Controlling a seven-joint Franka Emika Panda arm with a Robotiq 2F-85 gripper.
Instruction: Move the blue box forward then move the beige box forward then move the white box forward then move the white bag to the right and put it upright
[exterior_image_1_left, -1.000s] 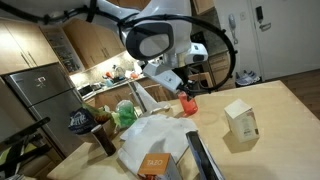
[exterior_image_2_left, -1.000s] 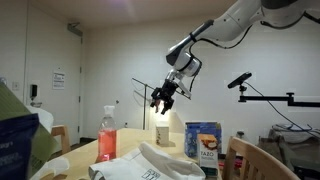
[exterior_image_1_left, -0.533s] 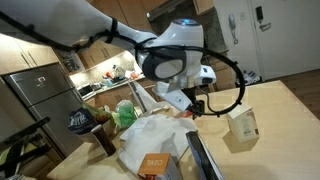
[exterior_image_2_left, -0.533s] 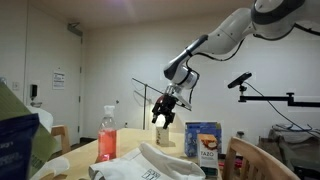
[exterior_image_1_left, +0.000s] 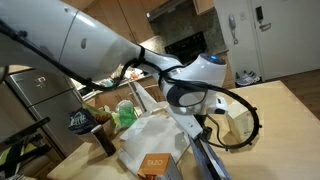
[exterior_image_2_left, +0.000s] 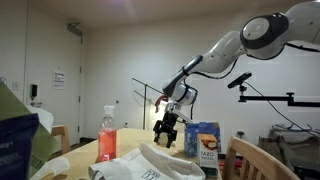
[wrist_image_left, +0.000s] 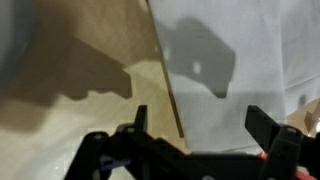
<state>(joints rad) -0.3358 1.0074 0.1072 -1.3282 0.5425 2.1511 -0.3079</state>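
We see the black two-fingered gripper (wrist_image_left: 200, 128) released, its fingers spread wide with nothing between them, only tabletop and white cloth. In an exterior view it hangs low over the table, close to the small blocky cream beige box (exterior_image_1_left: 240, 124), though we cannot tell whether it touches the box. Just beside it stands the tall slim dark blue box (exterior_image_2_left: 205, 140) with white patches. We cannot tell whether that box has had its push. Under the fingers, the large white cloth bag (exterior_image_1_left: 150, 135) lies slumped on the table, not upright. The small flat white box (exterior_image_1_left: 155, 163) with the orange front rests at its near edge. We judge the bag to be the step in hand.
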